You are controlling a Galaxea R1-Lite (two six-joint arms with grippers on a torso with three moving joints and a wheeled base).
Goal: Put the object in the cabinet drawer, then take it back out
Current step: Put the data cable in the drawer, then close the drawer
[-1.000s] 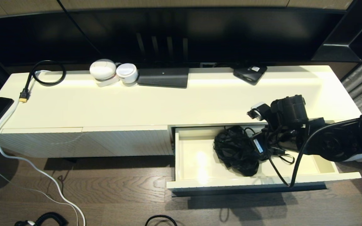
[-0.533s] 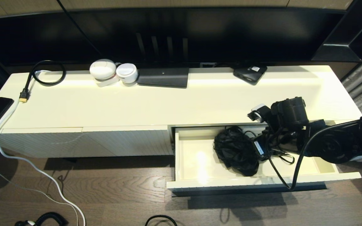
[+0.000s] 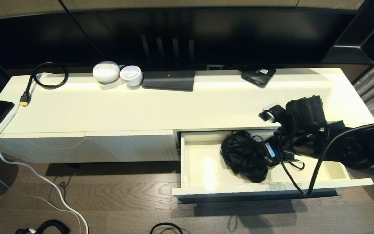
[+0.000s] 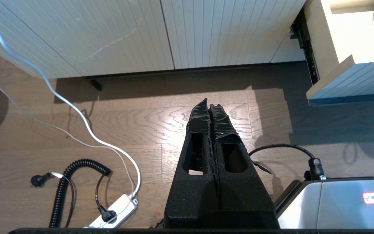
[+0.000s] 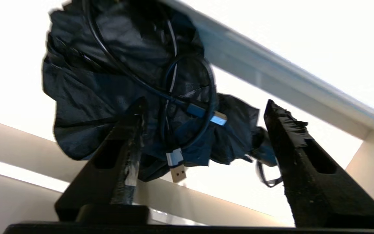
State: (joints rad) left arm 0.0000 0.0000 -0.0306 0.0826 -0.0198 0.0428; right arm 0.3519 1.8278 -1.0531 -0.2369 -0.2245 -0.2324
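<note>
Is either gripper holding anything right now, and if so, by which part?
Nothing is held. The right gripper is open, its fingers standing either side of the black pouch with a cable lying in the cabinet drawer. The left gripper is shut on nothing.

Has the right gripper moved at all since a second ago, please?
Yes. The right gripper has opened and drawn back slightly, away from the black bundle lying in the cabinet drawer, towards the drawer's right end.

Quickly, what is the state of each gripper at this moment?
Left gripper: shut, holding nothing, parked over the floor.
Right gripper: open, fingers either side of the black bag with its cable in the drawer.
</note>
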